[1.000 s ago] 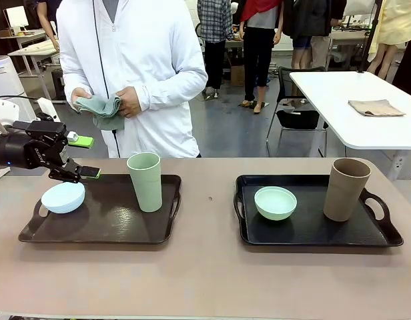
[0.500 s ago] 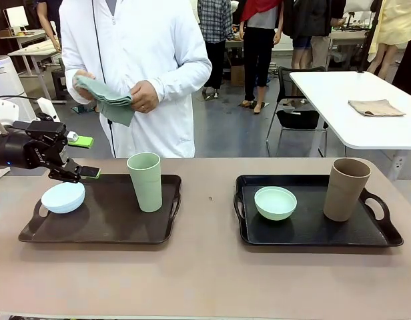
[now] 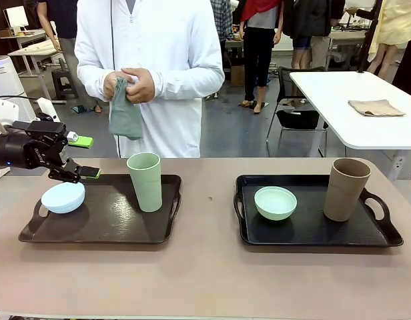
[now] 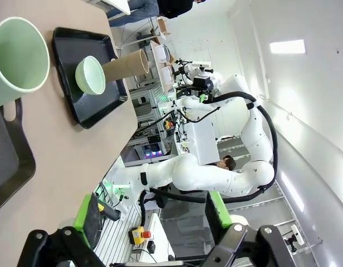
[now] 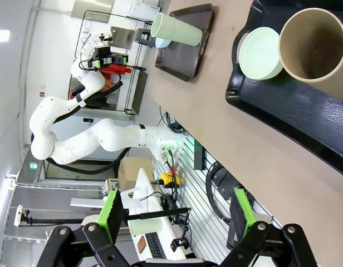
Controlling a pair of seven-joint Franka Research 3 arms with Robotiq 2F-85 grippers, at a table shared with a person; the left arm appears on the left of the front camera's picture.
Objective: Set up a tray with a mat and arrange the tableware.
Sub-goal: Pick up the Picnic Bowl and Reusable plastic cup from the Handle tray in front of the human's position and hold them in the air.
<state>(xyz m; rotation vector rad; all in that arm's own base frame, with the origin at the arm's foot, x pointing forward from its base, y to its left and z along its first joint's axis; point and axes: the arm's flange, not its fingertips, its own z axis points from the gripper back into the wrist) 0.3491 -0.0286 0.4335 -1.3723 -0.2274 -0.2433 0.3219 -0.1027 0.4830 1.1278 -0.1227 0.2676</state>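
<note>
Left end effector point(image 3: 85, 157), wide open and empty, is parked still well above the table, pointing sideways. Right end effector point(image 5: 176, 216) likewise open, empty

Front across table point(image 3: 205, 283), wrist views sideways, sharing right tray point(image 3: 305, 231)

Soft pastel tableware on a dull tan table point(image 3: 205, 280)
Left tray point(image 3: 105, 217) dark brown: pale blue bowl point(image 3: 63, 197), pale green tumbler point(image 3: 145, 181). Right tray point(image 3: 305, 230) black: mint bowl point(image 3: 275, 203), tan-brown tumbler point(image 3: 346, 189). Far side: white coat point(image 3: 165, 60), grey-green cloth point(image 3: 124, 117).
</note>
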